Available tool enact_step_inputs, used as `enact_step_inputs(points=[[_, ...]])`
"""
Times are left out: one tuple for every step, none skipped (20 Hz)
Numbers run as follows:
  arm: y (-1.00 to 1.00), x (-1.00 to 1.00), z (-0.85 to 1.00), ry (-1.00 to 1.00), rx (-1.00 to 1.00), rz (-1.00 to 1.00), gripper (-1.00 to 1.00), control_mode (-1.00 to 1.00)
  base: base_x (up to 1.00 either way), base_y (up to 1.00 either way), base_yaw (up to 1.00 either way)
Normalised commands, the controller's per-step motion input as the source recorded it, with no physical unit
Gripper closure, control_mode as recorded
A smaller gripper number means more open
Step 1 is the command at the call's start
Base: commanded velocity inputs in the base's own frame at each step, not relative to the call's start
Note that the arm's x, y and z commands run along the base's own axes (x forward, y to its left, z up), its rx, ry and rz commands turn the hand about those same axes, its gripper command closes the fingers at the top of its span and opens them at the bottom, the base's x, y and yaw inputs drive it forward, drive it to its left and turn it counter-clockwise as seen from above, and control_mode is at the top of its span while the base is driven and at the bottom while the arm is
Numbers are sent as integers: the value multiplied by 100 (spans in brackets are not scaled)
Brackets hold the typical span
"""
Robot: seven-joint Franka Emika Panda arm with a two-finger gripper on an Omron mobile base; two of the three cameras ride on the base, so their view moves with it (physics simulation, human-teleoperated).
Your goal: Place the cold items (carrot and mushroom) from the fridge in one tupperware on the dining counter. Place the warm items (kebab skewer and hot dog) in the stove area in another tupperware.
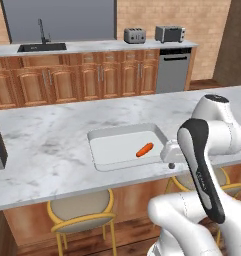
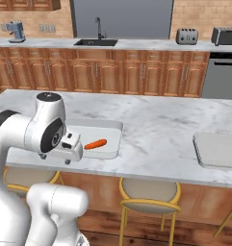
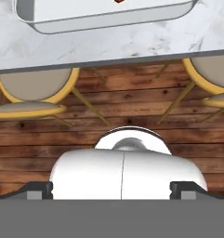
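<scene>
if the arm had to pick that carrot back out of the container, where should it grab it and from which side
Probably from straight above, pinching the carrot across its middle. It lies flat on the floor of the tupperware, clear of the walls, so a side approach would likely meet the raised rim. The gripper, open near the counter edge, would turn its fingers crosswise to the carrot's length.

A small orange carrot [image 1: 144, 149] lies flat inside a shallow pale grey tupperware [image 1: 108, 152] on the marbled dining counter [image 1: 47, 150]
</scene>
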Motion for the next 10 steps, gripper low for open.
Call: enact_step_inputs(points=[[0, 2, 0, 22, -3, 0, -100, -100, 0, 0, 0], [0, 0, 0, 23, -6, 0, -100, -100, 0, 0, 0], [0, 0, 0, 23, -13, 0, -100, -100, 0, 0, 0], [1, 0, 0, 21, -18, -1, -100, -100, 0, 0, 0], [0, 0, -12, 13, -24, -1, -100, -100, 0, 0, 0], [1, 0, -19, 6, -27, -3, -100, -100, 0, 0, 0], [1, 0, -25, 0, -27, -3, -100, -100, 0, 0, 0], [0, 0, -25, 0, -22, -3, -100, -100, 0, 0, 0], [0, 0, -6, 0, 0, 0, -100, -100, 0, 0, 0], [0, 0, 0, 0, 0, 0, -100, -100, 0, 0, 0]])
